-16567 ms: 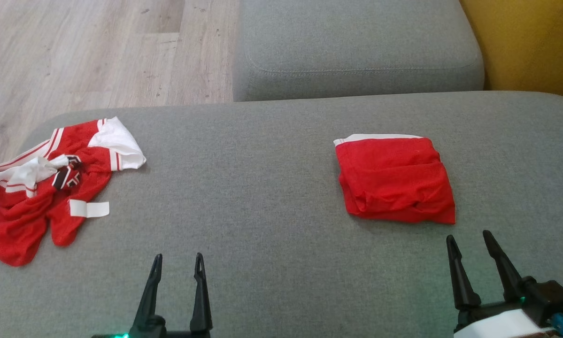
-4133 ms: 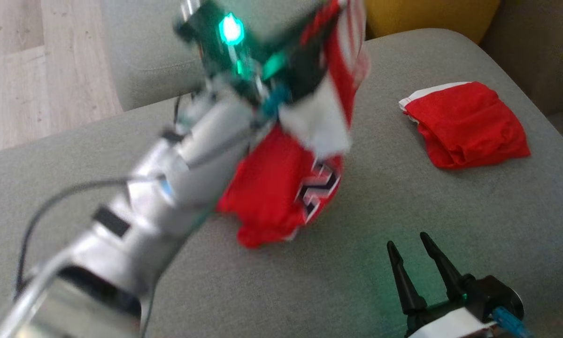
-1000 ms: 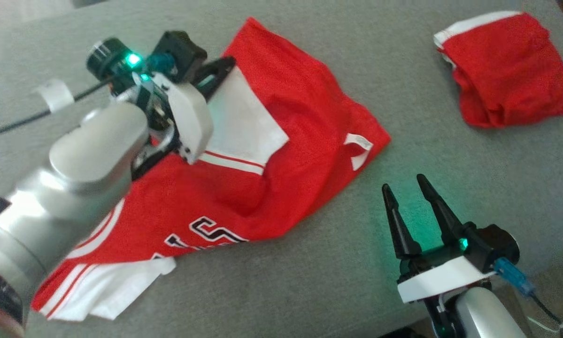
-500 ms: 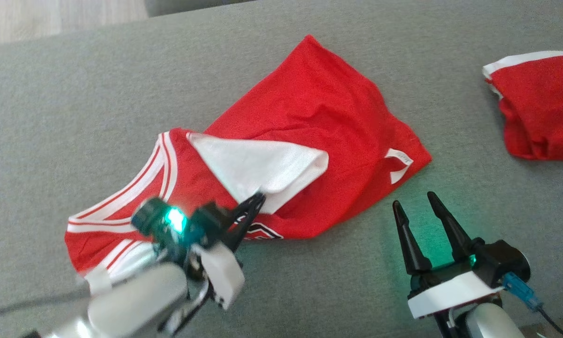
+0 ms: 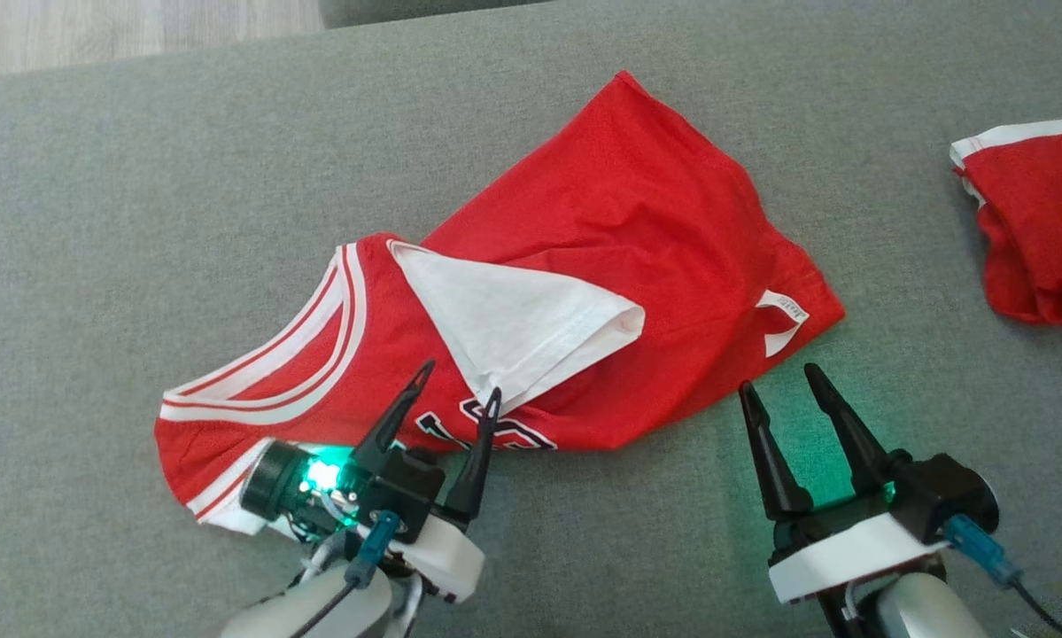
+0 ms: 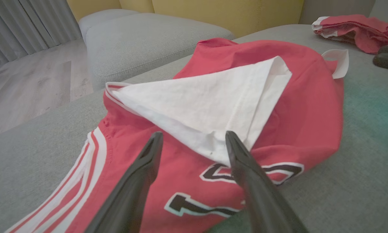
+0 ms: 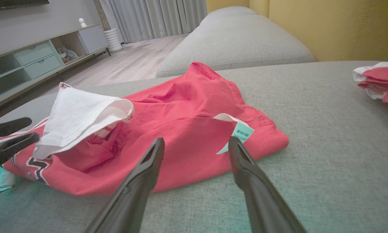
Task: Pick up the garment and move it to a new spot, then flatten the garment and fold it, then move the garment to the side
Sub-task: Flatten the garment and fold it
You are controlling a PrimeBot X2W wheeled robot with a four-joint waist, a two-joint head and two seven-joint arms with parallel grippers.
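Just ahead of the left gripper [image 5: 460,379], finding the red jersey [image 5: 637,213] lying half spread on the grey sofa cushion [image 5: 141,177], with a white flap [image 5: 522,323] turned over its middle. Keeping both grippers empty: left gripper standing with jaws wide, tips hovering over the lettered near edge, right by the point of the white flap; right gripper [image 5: 777,377] also spread wide, waiting just short of the hem corner carrying the small label [image 5: 783,315]. Noting a second red garment [image 5: 1035,230], folded, lying well off to the right gripper's outer side.

Judging the jersey as thin, light cloth, soft and limp: probably sagging and bunching when lifted from a single point, and dragging a little on the cushion's weave rather than sliding freely. Favouring a pinch at seams and edges, not mid-panel: the tip of the white flap ahead of the left gripper for turning it back, and the labelled hem corner ahead of the right gripper for pulling the body taut and flat.
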